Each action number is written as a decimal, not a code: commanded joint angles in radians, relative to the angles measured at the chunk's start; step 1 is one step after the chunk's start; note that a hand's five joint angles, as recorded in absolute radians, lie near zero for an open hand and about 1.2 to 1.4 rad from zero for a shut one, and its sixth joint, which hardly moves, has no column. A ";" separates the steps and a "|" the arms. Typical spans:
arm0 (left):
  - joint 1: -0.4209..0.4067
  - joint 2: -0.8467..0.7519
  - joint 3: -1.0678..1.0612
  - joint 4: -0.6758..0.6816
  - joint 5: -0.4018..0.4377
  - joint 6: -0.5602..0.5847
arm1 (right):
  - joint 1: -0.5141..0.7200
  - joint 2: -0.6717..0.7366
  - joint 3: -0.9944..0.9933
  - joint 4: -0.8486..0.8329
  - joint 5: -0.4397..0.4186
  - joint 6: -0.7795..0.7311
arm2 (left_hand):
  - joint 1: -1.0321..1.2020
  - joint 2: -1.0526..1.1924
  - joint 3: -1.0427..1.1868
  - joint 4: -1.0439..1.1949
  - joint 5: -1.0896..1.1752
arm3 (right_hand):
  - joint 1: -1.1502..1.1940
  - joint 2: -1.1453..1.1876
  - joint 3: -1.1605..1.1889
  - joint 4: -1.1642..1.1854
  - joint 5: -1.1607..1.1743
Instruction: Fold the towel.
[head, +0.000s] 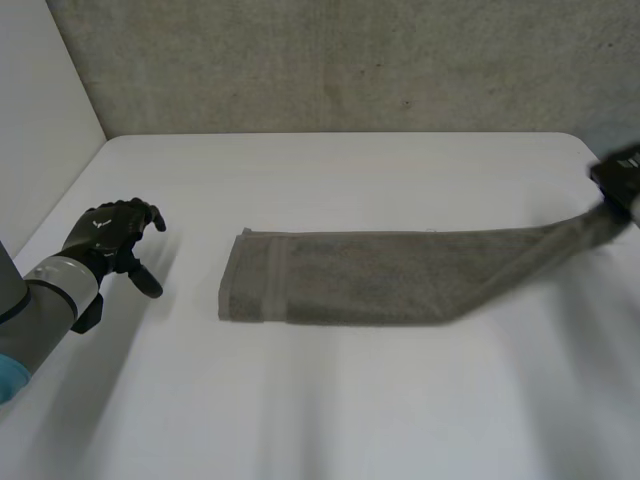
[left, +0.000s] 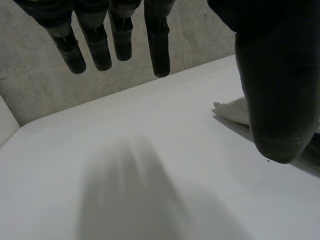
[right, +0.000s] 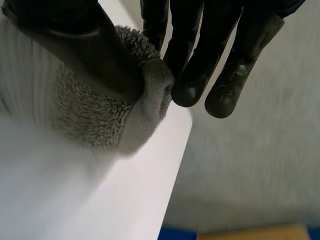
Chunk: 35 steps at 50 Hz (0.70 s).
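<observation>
a grey towel (head: 350, 290) lies across the middle of a white table (head: 300, 410), already doubled into a long narrow strip. the end nearer the left arm rests flat, with a woven band running across it just in from the end. the other end rises off the table toward the right side, where the right hand (head: 622, 182) pinches it between thumb and fingers. the right wrist view shows the thick terry hem squeezed against the thumb, close to the table's edge. the raised stretch hangs taut in a slope, which looks like the start of carrying that end over the flat end to halve the strip. the left hand (head: 112, 232) hovers above bare table well to the left of the towel, fingers relaxed and apart from the thumb, holding nothing. in its wrist view the towel's flat corner shows just past the thumb, so the hand seems placed to steady that end if needed. room is uneven: the right hand sits at the table's right edge, with the surface dropping away beyond it, while the way back across the towel toward the left is open. a grey concrete wall (head: 350, 60) stands behind the far edge, well apart from the towel. a likely risk is the flat part dragging along as the lifted end travels.
</observation>
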 joint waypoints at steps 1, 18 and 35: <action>-0.007 0.000 -0.007 0.004 0.000 0.000 | 0.384 0.061 -0.239 0.089 0.092 0.078 | -0.083 -0.071 -0.085 -0.074 -0.050 | 0.084 0.090 0.058 0.053 0.067; -0.011 0.000 -0.030 0.025 0.002 0.000 | 0.770 0.448 -0.610 0.264 0.163 0.124 | -0.080 -0.068 -0.082 -0.071 -0.047 | -1.013 -1.007 -1.039 -1.044 -1.030; -0.086 -0.012 -0.036 0.050 0.015 0.012 | 0.484 0.185 -0.054 0.134 0.087 0.330 | -0.080 -0.068 -0.082 -0.071 -0.047 | -0.951 -0.945 -0.978 -0.983 -0.968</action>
